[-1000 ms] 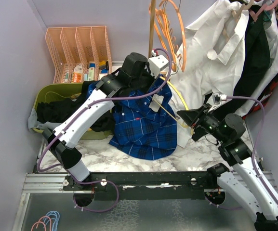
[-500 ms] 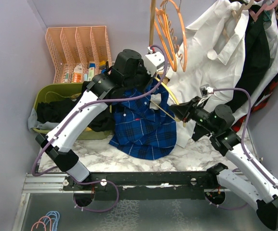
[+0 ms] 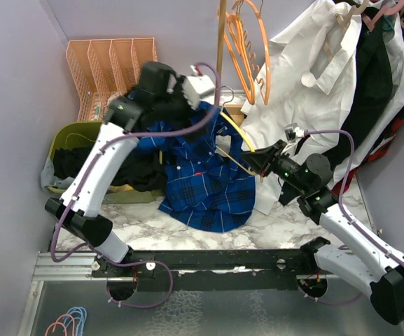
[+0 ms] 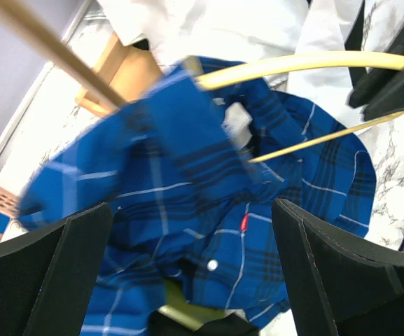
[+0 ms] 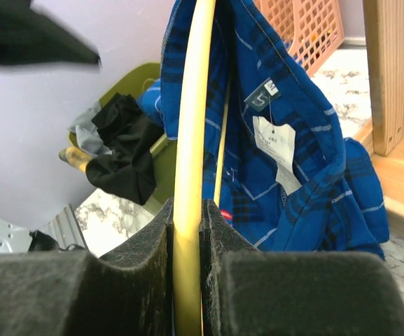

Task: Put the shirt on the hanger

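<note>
holds the hanger [image 5: 191, 105] in the right gripper [image 3: 253, 159], with pads [image 5: 233, 241] pressed tight on both sides of the yellow bar. shows the left gripper [image 4: 192, 210] wide apart just above the shirt [image 3: 209, 189], with nothing between its fingers [image 4: 342, 280]; rather blurred in that wrist view.

hangs the shirt from the hanger at the collar, over the far part of the marble table [image 3: 152, 227], with the lower edge lying on the marble. runs the yellow bar up into the open collar, a second thinner yellow bar close beside it. spreads one blue part to the left, under the left arm and next to the green bin [image 3: 65, 136] with a black garment [image 3: 82, 161] in it.

inside the collar: a dark neck label [image 5: 261, 93] with one white sign, "5" or "s", cannot tell which. below it, a white tag [image 5: 275, 143] with small grey print, too small to read. lower on the placket, a small red tab [image 5: 224, 212], no writing readable on it.

behind the shirt: a wooden post [image 3: 220, 35], orange hangers [image 3: 247, 42], a white shirt [image 3: 314, 77] and, at far left, a peach rack [image 3: 110, 70].
</note>
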Robot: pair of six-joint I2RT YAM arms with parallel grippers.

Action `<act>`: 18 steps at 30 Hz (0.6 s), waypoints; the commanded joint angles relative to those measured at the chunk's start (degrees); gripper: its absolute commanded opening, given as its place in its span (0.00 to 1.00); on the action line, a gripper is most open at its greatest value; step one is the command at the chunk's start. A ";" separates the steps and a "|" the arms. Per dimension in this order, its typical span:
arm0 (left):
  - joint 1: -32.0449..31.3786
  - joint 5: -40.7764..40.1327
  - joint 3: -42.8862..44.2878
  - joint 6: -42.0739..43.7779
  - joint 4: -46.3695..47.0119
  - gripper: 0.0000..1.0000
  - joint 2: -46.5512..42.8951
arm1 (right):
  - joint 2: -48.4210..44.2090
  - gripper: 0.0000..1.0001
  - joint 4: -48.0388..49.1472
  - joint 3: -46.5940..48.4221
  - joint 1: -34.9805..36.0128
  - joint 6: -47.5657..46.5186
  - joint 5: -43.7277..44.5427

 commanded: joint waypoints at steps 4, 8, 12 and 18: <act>16.24 43.80 13.91 19.43 -22.12 0.99 4.33 | 1.14 0.01 15.74 -4.66 0.17 -1.80 -5.74; 16.39 45.95 19.47 26.28 -28.08 0.99 7.49 | 2.29 0.01 15.28 -4.17 0.17 -4.06 -10.22; 15.96 45.18 22.82 27.20 -30.30 0.99 11.65 | 2.74 0.01 13.62 -3.64 0.17 -6.13 -14.28; 16.08 40.00 19.72 33.60 -29.82 0.99 13.09 | 0.23 0.01 11.42 -4.12 0.17 -8.59 -15.54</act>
